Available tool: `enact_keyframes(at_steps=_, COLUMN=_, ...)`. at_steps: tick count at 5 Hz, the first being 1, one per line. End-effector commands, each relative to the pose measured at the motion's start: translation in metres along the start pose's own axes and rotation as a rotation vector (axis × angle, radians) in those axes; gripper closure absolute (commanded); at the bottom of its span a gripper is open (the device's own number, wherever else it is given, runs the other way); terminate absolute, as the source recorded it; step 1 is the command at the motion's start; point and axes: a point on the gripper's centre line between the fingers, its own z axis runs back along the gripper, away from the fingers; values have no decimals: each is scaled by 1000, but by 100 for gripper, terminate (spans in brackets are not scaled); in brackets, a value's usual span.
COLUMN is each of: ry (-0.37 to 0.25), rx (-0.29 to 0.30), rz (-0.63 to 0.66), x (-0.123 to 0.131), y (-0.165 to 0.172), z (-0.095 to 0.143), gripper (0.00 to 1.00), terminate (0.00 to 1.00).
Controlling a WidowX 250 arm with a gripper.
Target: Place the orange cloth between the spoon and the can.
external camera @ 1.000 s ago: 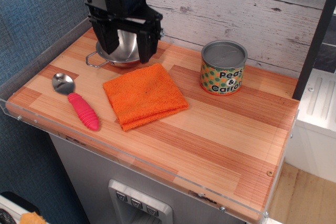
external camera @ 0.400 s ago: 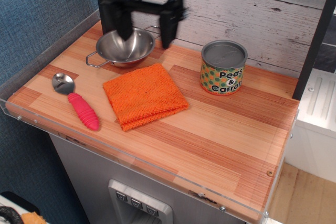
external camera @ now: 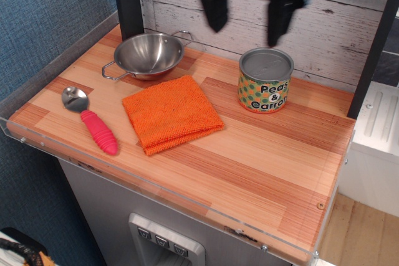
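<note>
The cloth (external camera: 172, 113) lies flat on the bench (external camera: 249, 160), folded into a rough square with one corner pointing toward the front edge. It sits between the spoon (external camera: 90, 120) on its left and the can (external camera: 265, 80) on its right, touching neither. The spoon rests near the bench's left front edge, its shiny round end toward the back and its ribbed pink handle pointing to the front. The can stands upright near the back wall, its grey lid up and its green dotted label reading "Peas & Carrots" facing forward.

Behind the cloth, just beyond its rear edge, stands a steel bowl (external camera: 148, 55) with two loop handles; nothing shows inside it.

The pincer (external camera: 245, 20) hangs high over the back of the bench, above and a little left of the can, against the plank wall. It is motion-blurred, yet its two dark fingers (external camera: 215, 4) stand plainly spread with a wide gap between them, and nothing is held there. It touches no object.

A clear plastic lip runs along the bench's front and right sides.
</note>
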Motion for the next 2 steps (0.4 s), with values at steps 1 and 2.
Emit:
enact_keyframes(at_steps=1, ry=-50, rx=-10, rz=-67, x=10, y=-27, z=20, gripper=0, terminate=0)
enact_keyframes(at_steps=2, ry=-50, rx=-10, rz=-67, x=10, y=-27, z=20, gripper=0, terminate=100)
